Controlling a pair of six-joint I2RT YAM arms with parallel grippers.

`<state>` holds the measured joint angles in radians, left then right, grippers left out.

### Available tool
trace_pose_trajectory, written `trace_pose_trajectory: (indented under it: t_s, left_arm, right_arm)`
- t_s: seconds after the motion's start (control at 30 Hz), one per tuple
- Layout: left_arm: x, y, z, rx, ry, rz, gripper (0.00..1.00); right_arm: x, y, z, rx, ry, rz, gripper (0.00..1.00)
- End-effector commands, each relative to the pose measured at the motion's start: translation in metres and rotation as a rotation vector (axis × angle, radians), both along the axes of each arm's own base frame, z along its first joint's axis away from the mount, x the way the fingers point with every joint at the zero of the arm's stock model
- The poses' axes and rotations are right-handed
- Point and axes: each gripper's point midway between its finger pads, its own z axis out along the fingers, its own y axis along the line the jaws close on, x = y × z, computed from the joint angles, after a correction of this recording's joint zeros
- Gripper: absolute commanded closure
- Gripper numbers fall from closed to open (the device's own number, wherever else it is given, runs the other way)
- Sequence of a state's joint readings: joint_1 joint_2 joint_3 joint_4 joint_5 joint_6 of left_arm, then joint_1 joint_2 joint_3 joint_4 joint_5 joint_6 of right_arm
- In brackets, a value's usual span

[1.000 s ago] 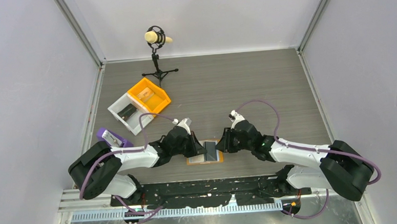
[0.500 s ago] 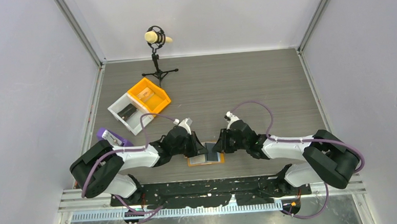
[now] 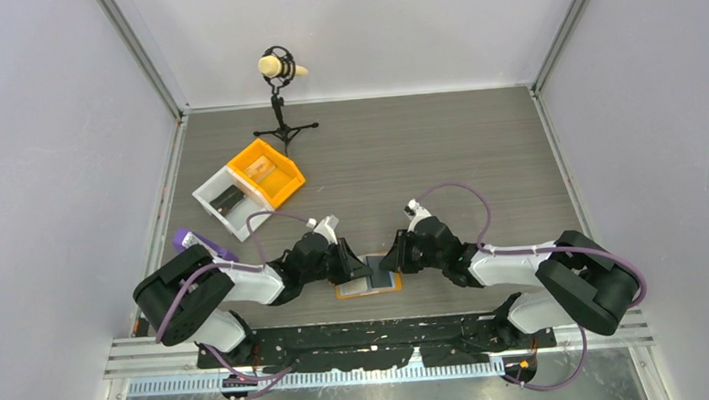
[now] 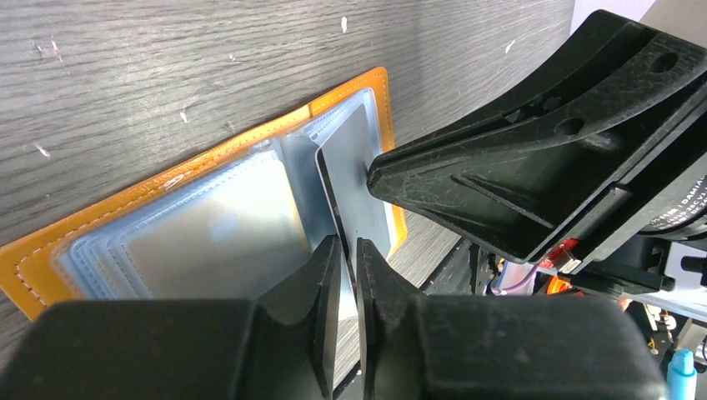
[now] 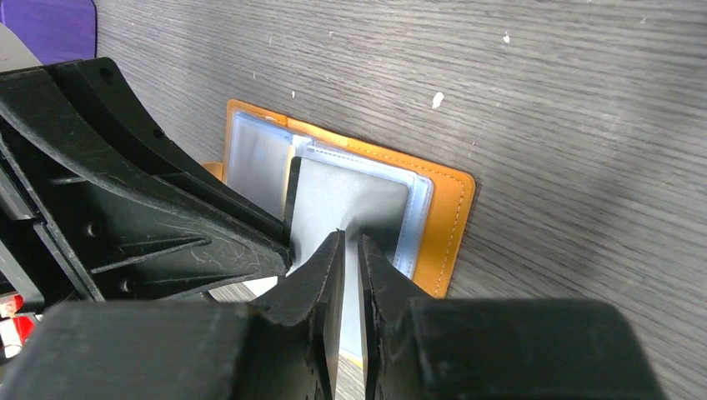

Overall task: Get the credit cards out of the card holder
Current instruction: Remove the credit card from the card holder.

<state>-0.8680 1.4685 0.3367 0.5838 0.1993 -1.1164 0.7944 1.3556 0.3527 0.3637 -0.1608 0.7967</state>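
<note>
from above, the card holder [image 3: 351, 290] lay open and flat, orange rim around blue-grey pockets, directly between the left gripper [image 3: 359, 268] and the right gripper [image 3: 389, 264], whose tips met over a dark credit card [image 3: 376, 272].

on the left wrist, the left gripper [image 4: 348, 258] had its fingers nearly together, pinching the near edge of the credit card [image 4: 354, 175], which stood tilted up off the pockets.

on the right wrist, the right gripper [image 5: 350, 250], fingers a slit apart, rested its tips on the face of the credit card [image 5: 350, 196], the card holder [image 5: 442, 217] just beyond.

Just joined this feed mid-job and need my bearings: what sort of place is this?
Most likely a lab robot-recording cell: plain grey walls with metal corner posts boxing in a grey wood-grain table, a cream microphone on a black tripod, and an orange plastic bin.
</note>
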Motion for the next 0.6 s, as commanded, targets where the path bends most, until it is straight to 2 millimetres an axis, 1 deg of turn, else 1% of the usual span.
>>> trace_pose_trajectory:
  t_s: [0.0,0.07,0.13,0.17,0.23,0.43,0.57]
  left_arm:
    - [0.010,-0.012,0.037,-0.147,-0.088,0.007,0.88]
    - [0.010,-0.010,0.037,-0.143,-0.101,0.010,0.92]
    - [0.010,-0.009,0.036,-0.135,-0.110,0.007,0.99]
    - [0.010,-0.009,0.036,-0.133,-0.109,0.007,1.00]
    - [0.010,-0.009,0.036,-0.133,-0.106,0.007,1.00]
    - [0.007,0.003,0.027,-0.069,-0.090,0.021,1.00]
    - [0.008,0.008,0.028,-0.065,-0.097,0.032,1.00]
  right_arm:
    - [-0.010,-0.010,-0.019,-0.038,0.048,-0.007,0.81]
    - [-0.011,-0.011,-0.022,-0.038,0.054,-0.009,0.81]
    - [-0.012,-0.013,-0.024,-0.042,0.058,-0.009,0.81]
    - [-0.013,-0.013,-0.025,-0.042,0.060,-0.011,0.81]
    - [-0.014,-0.015,-0.027,-0.042,0.066,-0.015,0.81]
    - [-0.013,-0.015,-0.031,-0.052,0.078,-0.011,0.81]
    - [-0.015,-0.019,-0.035,-0.064,0.089,-0.013,0.81]
